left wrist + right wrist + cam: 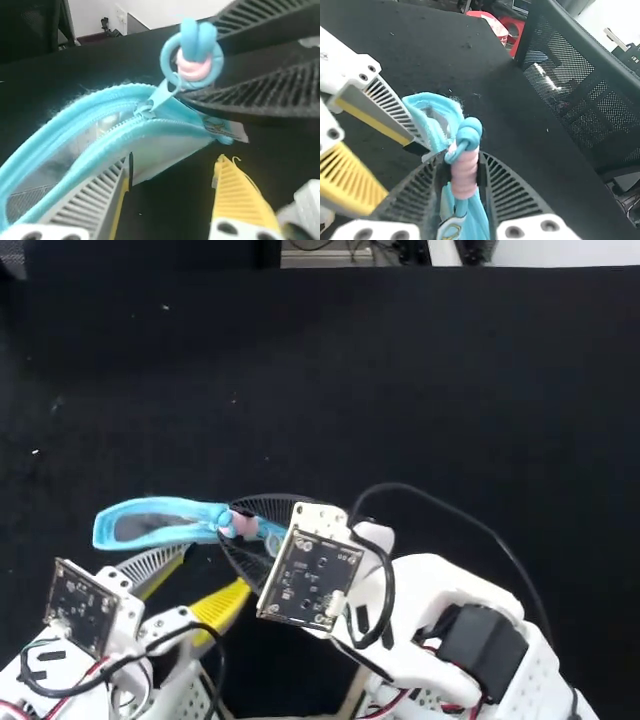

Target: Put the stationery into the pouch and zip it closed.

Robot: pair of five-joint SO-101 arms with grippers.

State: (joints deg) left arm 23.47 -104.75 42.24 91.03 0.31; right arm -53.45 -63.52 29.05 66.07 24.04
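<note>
Black table (pixel 400 390) bears pouch (pixel 150 523); right claw (pixel 461 166) pinches its zipper charm (pixel 468 133).

- My right gripper (pixel 465 167) and my left gripper (pixel 215 568) crowd one end of the light-blue zip pouch (pixel 150 523); there is little room between them.
- Beyond the pouch, the black cloth table (pixel 400 390) gives wide passage.

Office-like room: mesh chair (pixel 570 75), black table (pixel 400 370), white wall (pixel 150 7)
</note>
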